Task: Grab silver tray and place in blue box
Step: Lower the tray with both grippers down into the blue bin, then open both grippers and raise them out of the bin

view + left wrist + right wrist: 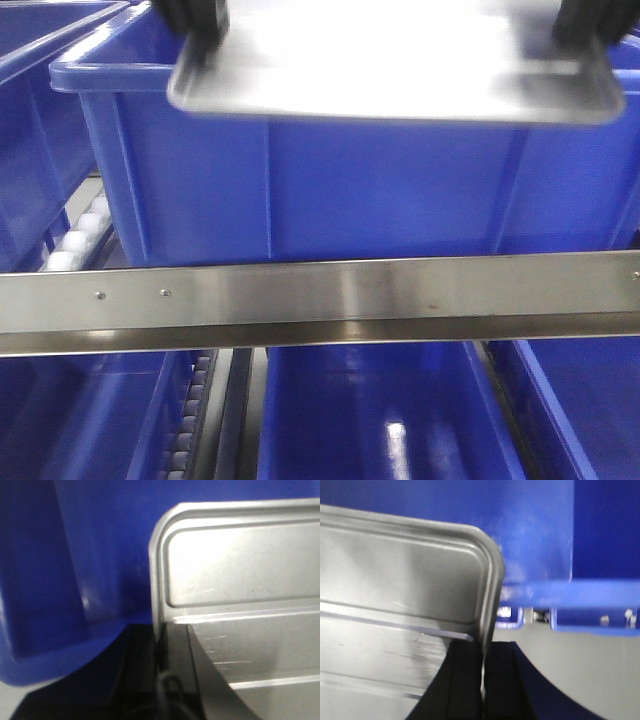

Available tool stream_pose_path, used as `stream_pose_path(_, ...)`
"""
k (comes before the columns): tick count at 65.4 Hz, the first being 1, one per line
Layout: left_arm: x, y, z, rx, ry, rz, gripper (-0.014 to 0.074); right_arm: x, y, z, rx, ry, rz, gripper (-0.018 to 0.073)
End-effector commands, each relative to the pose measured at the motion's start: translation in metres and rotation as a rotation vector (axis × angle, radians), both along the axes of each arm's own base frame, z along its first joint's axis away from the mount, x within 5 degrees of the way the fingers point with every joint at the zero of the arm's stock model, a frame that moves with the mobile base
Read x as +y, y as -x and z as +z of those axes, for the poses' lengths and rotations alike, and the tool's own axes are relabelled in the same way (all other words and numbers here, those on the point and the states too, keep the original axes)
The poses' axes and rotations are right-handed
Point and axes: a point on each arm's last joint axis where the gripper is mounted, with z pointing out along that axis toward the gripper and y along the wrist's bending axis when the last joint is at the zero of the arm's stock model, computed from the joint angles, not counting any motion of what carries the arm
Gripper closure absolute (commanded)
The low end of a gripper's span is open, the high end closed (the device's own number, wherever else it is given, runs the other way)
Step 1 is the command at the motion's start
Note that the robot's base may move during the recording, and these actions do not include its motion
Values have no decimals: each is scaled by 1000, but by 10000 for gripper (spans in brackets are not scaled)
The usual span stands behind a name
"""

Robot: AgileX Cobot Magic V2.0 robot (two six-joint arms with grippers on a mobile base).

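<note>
1. Plainly, the tray (400, 75) hung roughly level over the mouth of the box (330, 185). Its near edge overlapped the box's near rim in the front view, and it was not yet set inside.
2. The left gripper (165, 652) was pinched shut on the tray's left rim, and the right gripper (482, 672) likewise on its right rim.
3. To lower it well, I judged that both arms should descend at one pace, with the tray level and centred between the box walls. They should let go only once it rested low inside.
4. The rim looked thin and slick, so one arm leading could twist the tray or let it slip from an edge pinch.
5. The tray carried nothing, and its ridged floor was bare in both wrist views.
6. The tray hid most of the box's inside, so I could not tell what lay on its floor.
7. Under the rail (320, 300), a lower box (380, 420) showed only glare on its floor.
</note>
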Motion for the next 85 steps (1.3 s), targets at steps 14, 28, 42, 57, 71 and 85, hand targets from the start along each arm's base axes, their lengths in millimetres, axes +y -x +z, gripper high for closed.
stream_pose_path(14, 7, -7, 80, -330, 199, -64, 701, -7, 1, 92, -385, -53, 46, 501)
stream_pose_path(28, -6, -46, 69, -357, 227, -40, 701, -11, -31, 98, -428, -5, 18, 501)
stream_pose_path(42, -34, -84, 28, -347, 223, -63, 701, -18, -81, 66, -400, 23, -29, 501)
stream_pose_path(57, -51, -117, -22, -305, 218, -68, 701, -17, -125, 16, -299, 62, -45, 501)
stream_pose_path(71, -50, -137, -53, -254, 200, -38, 701, -9, -154, -32, -203, 92, -32, 501)
stream_pose_path(85, -45, -147, -67, -218, 203, -11, 701, -5, -167, -61, -147, 109, -25, 501)
